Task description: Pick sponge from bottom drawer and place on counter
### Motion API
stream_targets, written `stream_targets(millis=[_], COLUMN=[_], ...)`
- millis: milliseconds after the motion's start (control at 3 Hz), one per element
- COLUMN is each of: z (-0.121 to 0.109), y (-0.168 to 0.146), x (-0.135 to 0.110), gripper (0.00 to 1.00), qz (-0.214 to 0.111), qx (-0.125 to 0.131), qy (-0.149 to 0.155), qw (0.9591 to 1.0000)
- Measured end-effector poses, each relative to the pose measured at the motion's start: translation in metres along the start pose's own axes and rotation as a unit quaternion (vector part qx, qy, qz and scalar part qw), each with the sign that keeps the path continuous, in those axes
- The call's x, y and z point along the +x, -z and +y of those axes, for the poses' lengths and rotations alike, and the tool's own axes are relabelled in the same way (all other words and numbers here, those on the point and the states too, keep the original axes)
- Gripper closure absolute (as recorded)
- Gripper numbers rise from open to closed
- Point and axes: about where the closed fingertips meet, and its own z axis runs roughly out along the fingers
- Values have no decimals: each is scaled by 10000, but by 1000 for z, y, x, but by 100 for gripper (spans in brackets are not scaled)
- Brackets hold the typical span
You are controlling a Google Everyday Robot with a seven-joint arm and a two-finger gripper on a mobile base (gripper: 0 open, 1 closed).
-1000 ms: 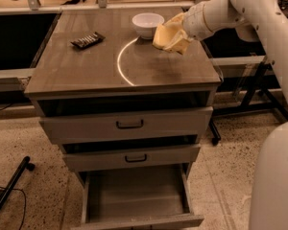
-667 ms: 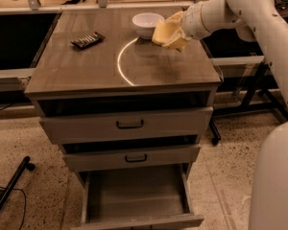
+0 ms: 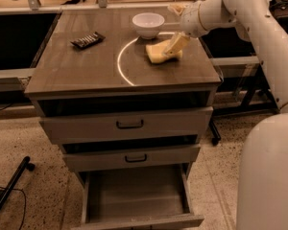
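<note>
The pale-yellow sponge point(image 3: 157, 52) lies flat on the counter point(image 3: 86, 68), just right of the bright light arc and in front of the white bowl. My gripper point(image 3: 173, 31) hangs over the counter's right rear part. It is open, with one pale finger point(image 3: 176, 43) slanting down over the sponge's right end and the other finger up near the counter's back edge. The bottom drawer point(image 3: 134, 193) is pulled out at the foot of the cabinet, and nothing lies on its floor.
A white bowl point(image 3: 148, 24) stands at the back of the counter. A dark remote-like bar point(image 3: 88, 40) lies at the left rear. The two upper drawers point(image 3: 129, 124) with black handles stand slightly open. My white arm and base point(image 3: 269, 166) fill the right side.
The sponge was held above the counter near the bowl. It now rests on the counter, and the gripper's fingers have spread apart.
</note>
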Motion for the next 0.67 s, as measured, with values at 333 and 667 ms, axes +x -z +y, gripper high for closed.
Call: stream_targets(millis=[333,667], z=[0,4], y=[10,42], x=[8,21], gripper=[0,0], qz=[-44,-36], qx=[-41,33], qy=[17,-34], qw=[10000,10000])
